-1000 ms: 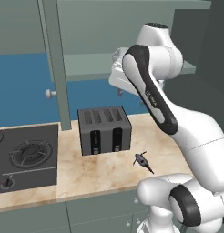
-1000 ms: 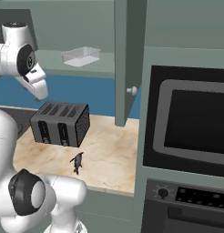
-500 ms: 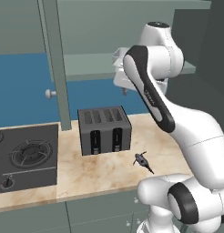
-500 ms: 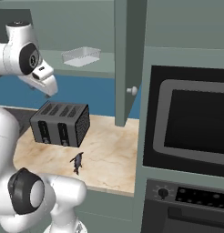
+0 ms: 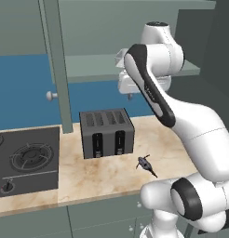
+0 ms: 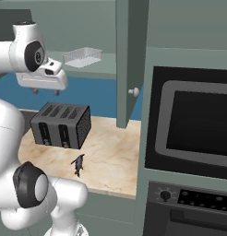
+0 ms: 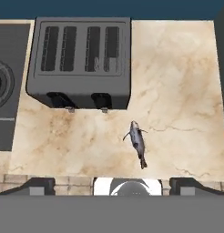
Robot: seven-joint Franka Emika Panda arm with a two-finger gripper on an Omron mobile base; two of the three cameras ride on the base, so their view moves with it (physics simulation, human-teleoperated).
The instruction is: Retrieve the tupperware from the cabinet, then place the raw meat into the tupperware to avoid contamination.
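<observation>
- The tupperware (image 6: 82,57) sits on the open cabinet's shelf (image 6: 104,68), a clear shallow rectangular tub, well above the counter and behind my hand.
- I judge the tub light, stiff and thin-walled, with smooth sides that could slip; one long rim wall between my fingers looks like the surest hold, pinched gently so the plastic does not flex or skate back on the shelf.
- The raw meat (image 7: 137,142) lies on the marble counter (image 7: 182,82), just in front of the four-slot toaster (image 7: 79,61) and apart from it. It is a small dark fish-shaped piece with a thin tail.
- I expect the meat to be soft, light and slick; the thicker body is the place to take it, across its width, not the tail.
- My gripper (image 6: 44,91) hangs in the air over the counter's front edge, in front of the toaster, just below shelf height, pointing straight down at the counter. Its fingers are spread fully wide and hold nothing.
- My arm rises from the base, bends at a high elbow and folds forward, so the wrist sits level under the shelf edge.
- To reach the tub I would likely have to lift the hand and tip it toward the shelf.
- The stove burner (image 5: 31,156) lies on the toaster's far side, away from the meat.
</observation>
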